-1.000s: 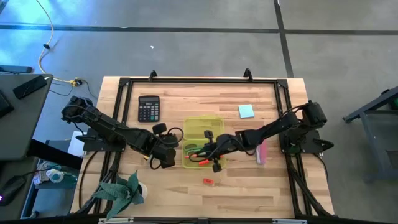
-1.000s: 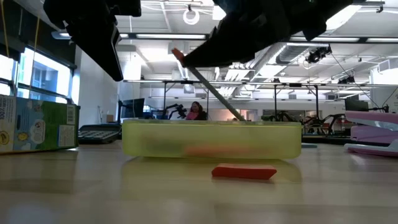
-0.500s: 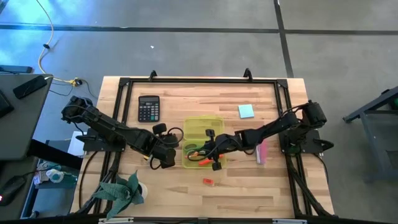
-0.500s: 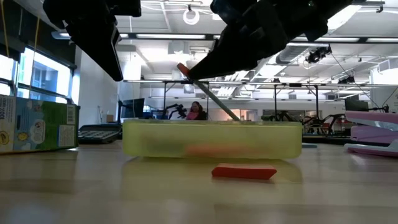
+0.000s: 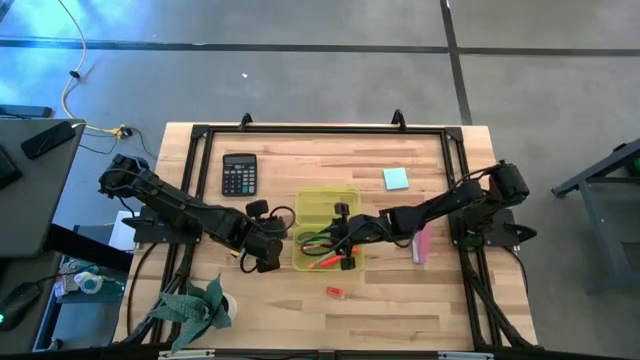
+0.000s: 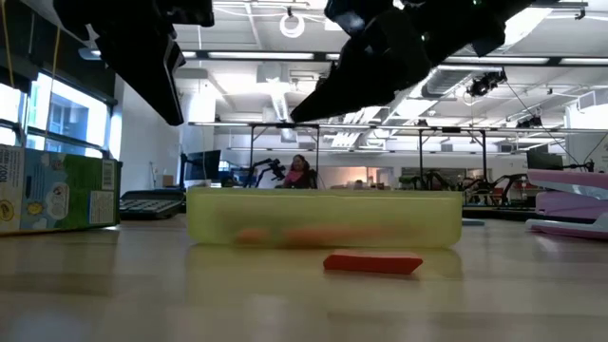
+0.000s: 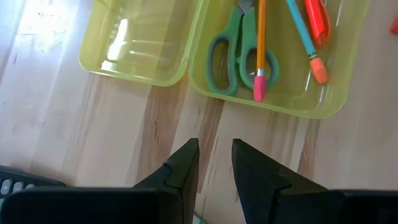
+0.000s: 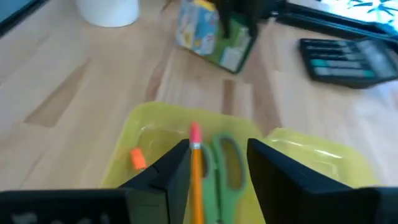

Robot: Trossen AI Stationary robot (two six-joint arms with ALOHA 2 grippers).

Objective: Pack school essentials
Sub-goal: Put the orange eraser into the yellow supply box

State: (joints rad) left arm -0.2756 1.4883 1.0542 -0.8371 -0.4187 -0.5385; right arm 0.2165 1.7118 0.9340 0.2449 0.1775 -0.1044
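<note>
Right pincer (image 5: 345, 237) poised over the near compartment of the yellow-green case (image 5: 325, 228), fingers apart and empty, with the orange pencil (image 8: 196, 177) lying free beneath them inside the case. Beside that pencil, flat in the same compartment: green-handled scissors (image 7: 233, 51), a light blue pencil (image 7: 304, 40) and the red marker (image 7: 316, 19). Left pincer (image 5: 264, 259) parked just left of the case, fingers slightly apart, gripping nothing.

Drop-off of the pencil seemingly complete. Yet to be packed: tiny red piece (image 5: 335, 292) on the desk just near of the case, blue sticky-note pad (image 5: 396, 179) far right. Next, likely, a lift clear of the case rim, then a low, careful pinch on the flat red piece.
</note>
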